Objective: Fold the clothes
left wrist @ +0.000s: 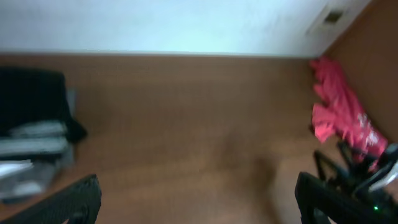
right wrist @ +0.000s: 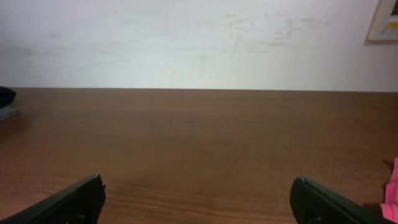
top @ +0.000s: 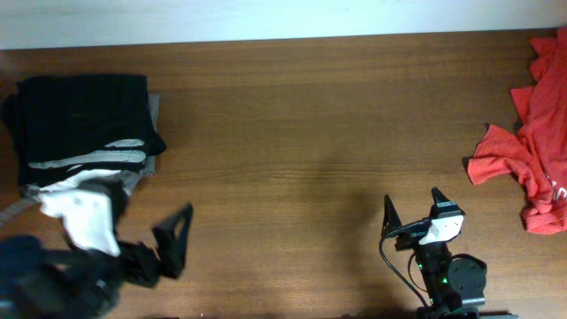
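A stack of folded clothes [top: 84, 128] lies at the table's far left: a black garment on top, a grey one with a white stripe [top: 89, 159] under it. It also shows blurred in the left wrist view [left wrist: 34, 118]. A crumpled red-orange garment [top: 532, 151] lies at the far right edge, also in the left wrist view [left wrist: 342, 115]. My left gripper [top: 164, 239] is open and empty, in front of the stack. My right gripper [top: 413, 206] is open and empty near the front edge, right of centre.
The brown wooden table [top: 310, 133] runs to a white wall at the back [right wrist: 199, 43]. A small slip of the red-orange garment shows at the right edge of the right wrist view [right wrist: 393, 193].
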